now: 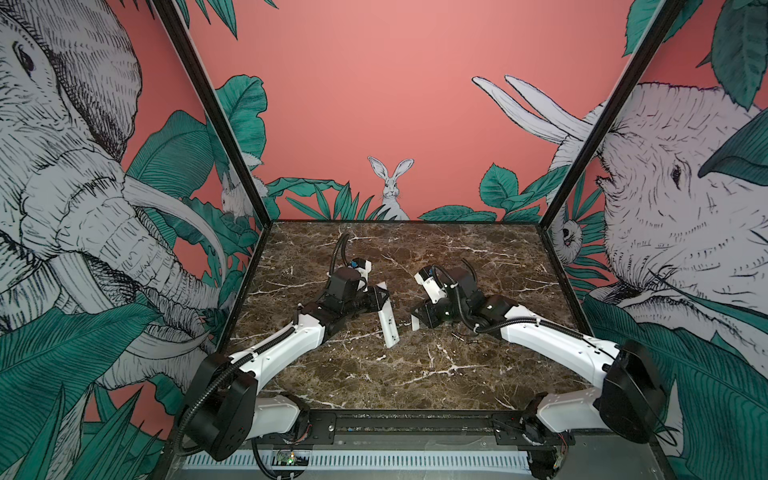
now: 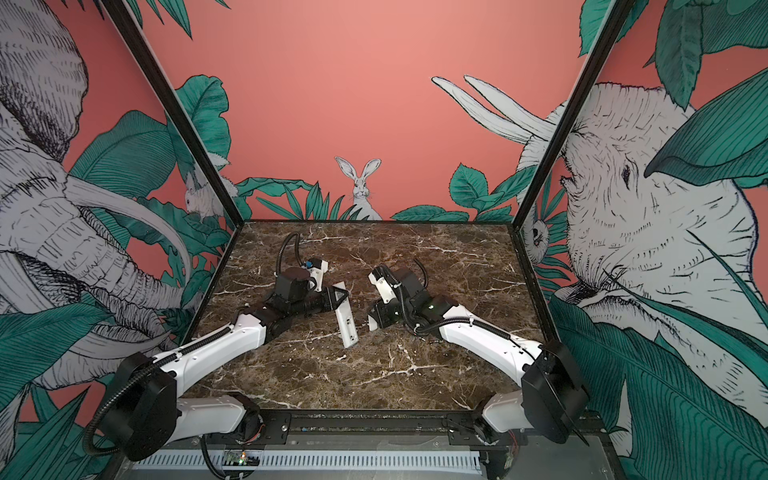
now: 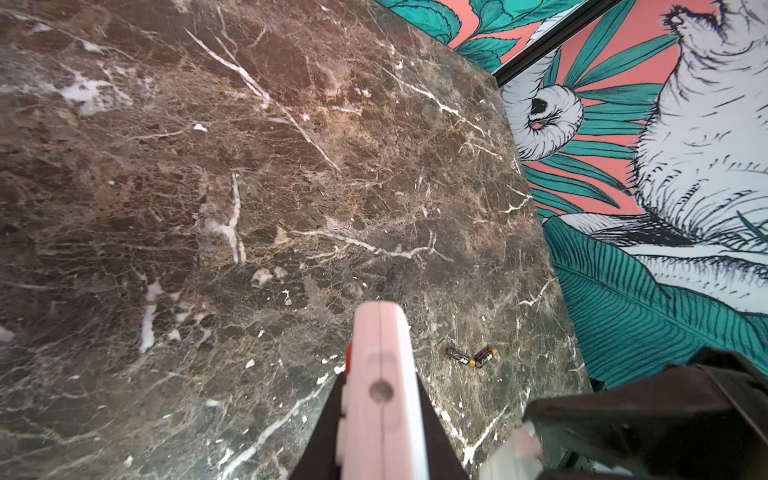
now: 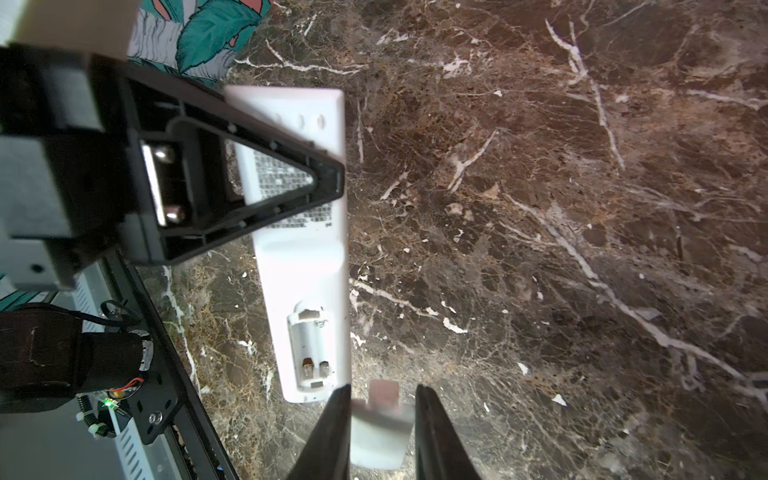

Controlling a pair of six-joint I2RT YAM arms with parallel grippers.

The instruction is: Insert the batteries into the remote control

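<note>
My left gripper (image 1: 379, 300) (image 3: 382, 388) is shut on the white remote control (image 1: 387, 324) (image 2: 347, 323) (image 3: 380, 365) nearer the end away from its battery compartment. In the right wrist view the remote control (image 4: 307, 266) shows its back, with the battery compartment (image 4: 309, 345) open and empty. My right gripper (image 1: 419, 319) (image 4: 382, 395) is shut on a small white cover plate (image 4: 380, 436) (image 2: 371, 323), just beside the remote's compartment end. Two batteries (image 3: 459, 356) (image 3: 485, 356) lie end to end on the marble, close to my right forearm; in a top view the batteries (image 1: 464, 337) are barely visible.
The dark marble table (image 1: 374, 374) is boxed in by patterned walls on three sides, with black frame posts (image 1: 216, 120) at the back corners. A black rail (image 1: 415, 424) runs along the front edge between the two arm bases.
</note>
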